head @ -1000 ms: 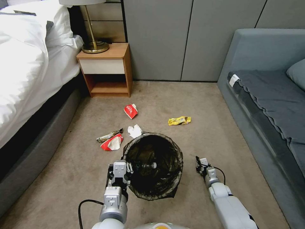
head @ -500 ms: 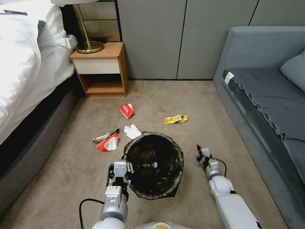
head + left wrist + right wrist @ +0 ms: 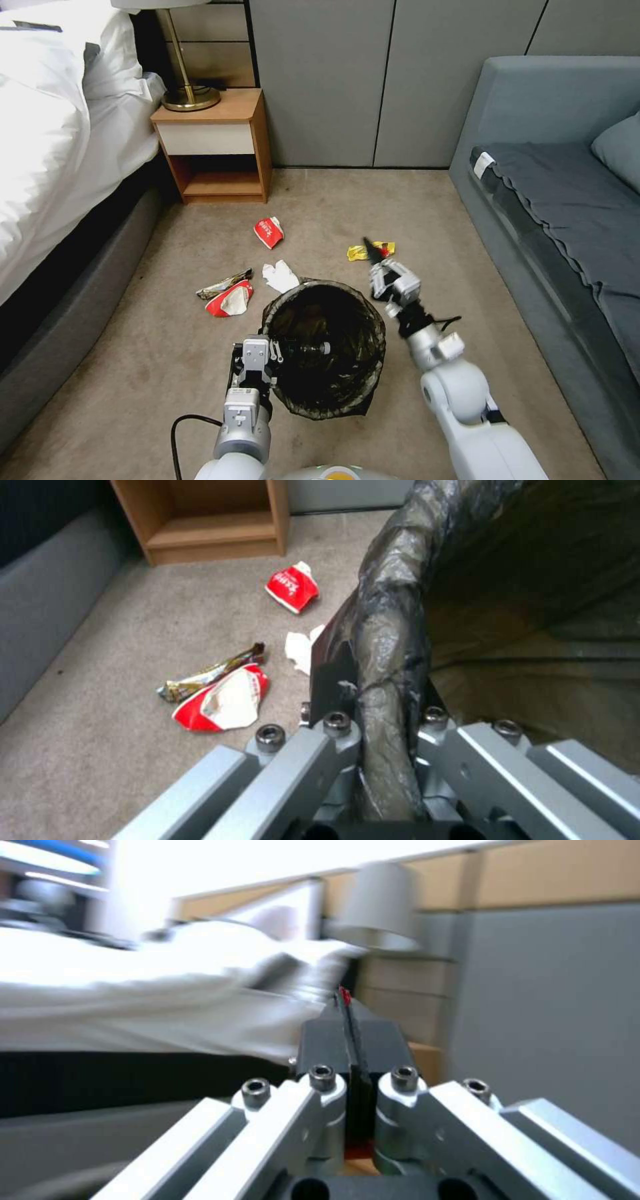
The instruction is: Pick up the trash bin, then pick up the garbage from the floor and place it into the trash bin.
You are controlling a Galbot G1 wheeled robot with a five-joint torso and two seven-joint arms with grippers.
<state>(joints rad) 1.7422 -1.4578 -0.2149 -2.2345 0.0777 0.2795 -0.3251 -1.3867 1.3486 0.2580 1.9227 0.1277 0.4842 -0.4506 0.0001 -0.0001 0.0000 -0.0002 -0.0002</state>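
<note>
While the trash bin (image 3: 323, 347) is held off the floor (image 3: 153, 360) by its lined rim, clamped in the left claw (image 3: 257, 352) as a ready receptacle, the right claw (image 3: 371, 251), pressed together, is raised beside it above the yellow wrapper (image 3: 360, 252).

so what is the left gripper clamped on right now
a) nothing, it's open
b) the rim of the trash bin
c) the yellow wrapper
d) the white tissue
b: in the left wrist view the left gripper is shut on the liner-covered rim of the trash bin.
</note>
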